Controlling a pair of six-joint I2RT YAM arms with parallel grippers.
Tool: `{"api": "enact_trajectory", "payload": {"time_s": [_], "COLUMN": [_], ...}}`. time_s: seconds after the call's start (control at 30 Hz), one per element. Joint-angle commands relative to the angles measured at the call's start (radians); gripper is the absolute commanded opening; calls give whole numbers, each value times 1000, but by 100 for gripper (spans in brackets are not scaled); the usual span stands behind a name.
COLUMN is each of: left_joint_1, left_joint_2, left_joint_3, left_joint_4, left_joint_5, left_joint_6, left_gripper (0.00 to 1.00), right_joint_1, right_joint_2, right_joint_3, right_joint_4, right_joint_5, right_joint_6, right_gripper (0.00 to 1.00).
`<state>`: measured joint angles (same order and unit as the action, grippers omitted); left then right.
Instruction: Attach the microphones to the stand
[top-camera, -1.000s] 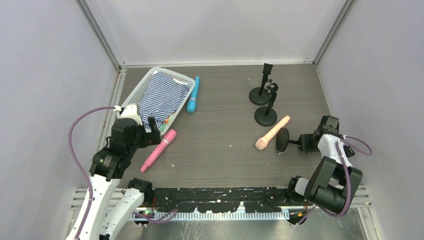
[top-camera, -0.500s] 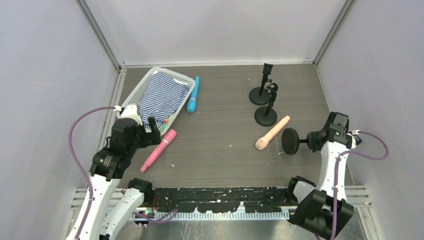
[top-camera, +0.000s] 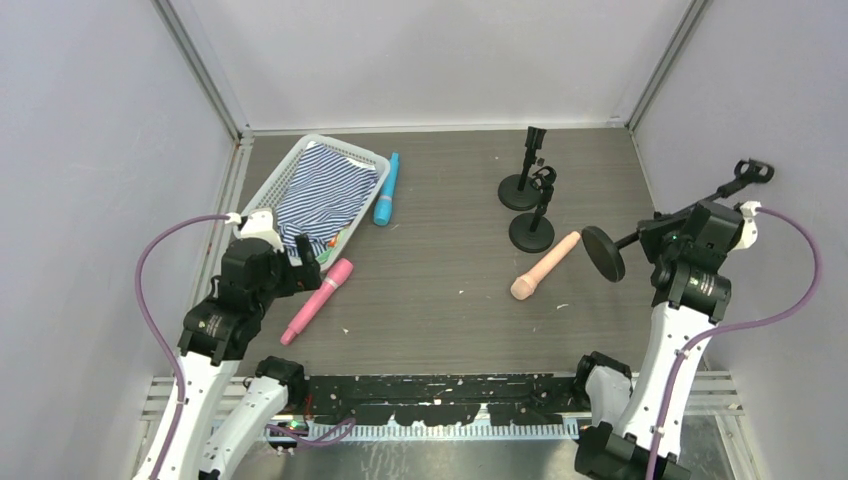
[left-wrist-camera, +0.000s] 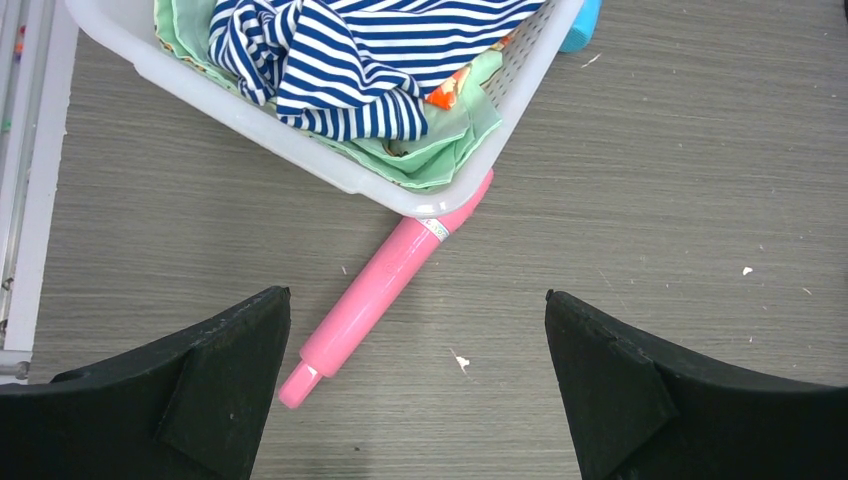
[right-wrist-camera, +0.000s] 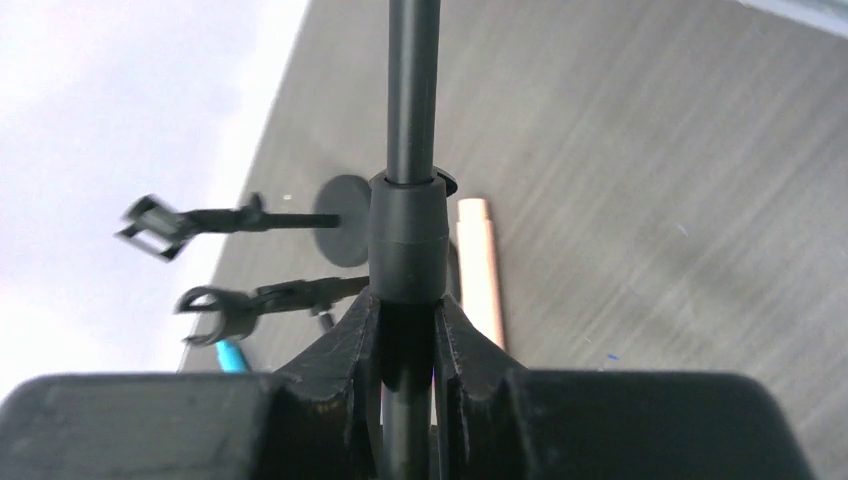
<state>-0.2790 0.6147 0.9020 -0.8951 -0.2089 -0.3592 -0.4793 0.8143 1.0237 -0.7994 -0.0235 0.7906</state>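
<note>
Your right gripper (right-wrist-camera: 405, 318) is clamped on the mic stand (right-wrist-camera: 412, 90) by its pole, holding it tilted in the air, likely to set it upright. The peach microphone (top-camera: 545, 266) lies below, just past the stand's base. Your left gripper (left-wrist-camera: 415, 310) hangs spread wide above the pink microphone (left-wrist-camera: 385, 290).

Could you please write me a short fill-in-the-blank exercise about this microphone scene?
The right gripper holds one black round-based microphone stand; ___ other stands are upright on the grey table.
The left gripper above the slim pink microphone is ___.
The peach-beige microphone and bright blue microphone lie flat; ___ microphone is clipped into a stand.
Missing: two; open; no.
</note>
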Motion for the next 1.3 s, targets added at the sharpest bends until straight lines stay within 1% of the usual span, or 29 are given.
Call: {"api": "enact_trajectory", "payload": {"time_s": [0.0,0.13,0.23,0.33,0.37,0.53,0.57,0.6,0.7,0.77,0.83,0.97,1.17,1.27], "left_joint_1": [6,6,6,6,6,6,6,6,6,6,6,6,6,6], "left_joint_2": [-19,-23,-23,-13,-8,0,1,3,10,18,26,45,54,59], "left_joint_3": [-3,5,37,79,98,176,194,214,255,271,277,266,201,179], "left_joint_4": [32,49,56,73,79,156,170,185,236,280,328,431,593,672], "left_joint_5": [30,98,144,201,262,433,461,481,534,566,588,624,651,675], "left_joint_6": [5,5,-1,-14,-21,-82,-96,-113,-161,-199,-240,-304,-391,-417], "left_gripper": [100,100,100,100,100,100,100,100,100,100,100,100,99,98], "right_joint_1": [24,103,228,381,438,712,795,859,1092,1234,1333,1414,1468,1486], "right_joint_2": [-67,-84,-65,-34,-22,34,47,70,137,184,230,296,359,382], "right_joint_3": [109,139,185,225,236,259,262,269,290,296,286,252,199,133], "right_joint_4": [168,252,283,291,297,365,381,398,425,487,569,754,973,1134], "right_joint_5": [-125,-200,-202,-145,-124,-44,-18,10,166,275,306,301,283,249], "right_joint_6": [-68,-70,-93,-157,-173,-222,-238,-255,-336,-402,-436,-444,-451,-494], "right_gripper": [1,1,1,1,1,1,1,1,1,1,1,1,1,1]}}
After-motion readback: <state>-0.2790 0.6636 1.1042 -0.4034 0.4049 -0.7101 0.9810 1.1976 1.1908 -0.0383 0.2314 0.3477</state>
